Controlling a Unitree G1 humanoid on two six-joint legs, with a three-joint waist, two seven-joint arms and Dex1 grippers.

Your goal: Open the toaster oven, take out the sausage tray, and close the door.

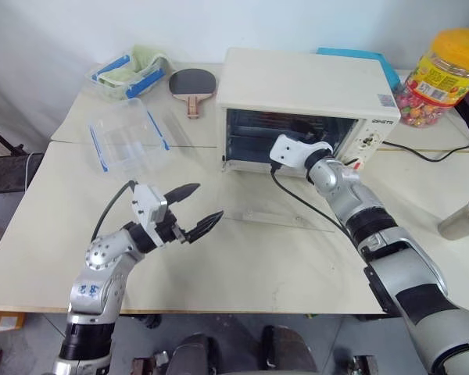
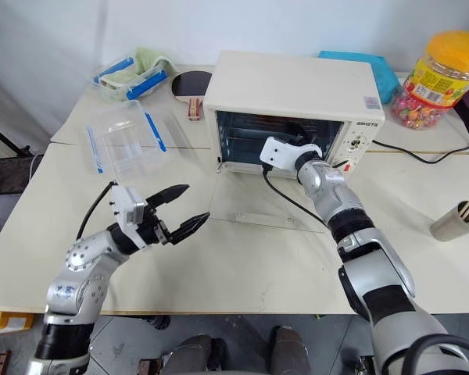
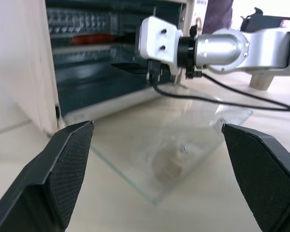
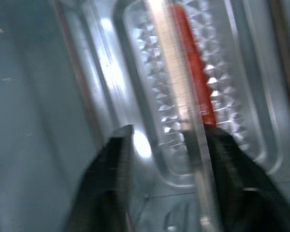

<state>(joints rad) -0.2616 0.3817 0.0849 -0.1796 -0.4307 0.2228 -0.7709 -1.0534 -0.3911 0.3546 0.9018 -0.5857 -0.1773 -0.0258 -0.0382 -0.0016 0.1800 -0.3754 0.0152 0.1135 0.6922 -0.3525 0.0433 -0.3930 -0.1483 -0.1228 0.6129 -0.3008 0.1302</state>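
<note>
The cream toaster oven [image 1: 297, 82] stands at the back of the table with its door [image 1: 285, 211] swung down, the glass lying flat in front of it. My right gripper [image 2: 297, 129] reaches into the oven's mouth. In the right wrist view its black fingers [image 4: 116, 164] sit either side of the front rim of the sausage tray [image 4: 154, 96], closing on it; the red sausage [image 4: 193, 72] lies on the ribbed metal. My left gripper [image 1: 207, 201] hovers open over the table, left of the door, with nothing in it.
A clear container with blue clips [image 1: 129, 137] lies left of the oven. Behind it are a second container [image 1: 129, 70] and a paddle [image 1: 191, 84]. A candy jar [image 1: 442, 74], a black cable [image 1: 430, 152] and a cup [image 1: 463, 219] stand on the right.
</note>
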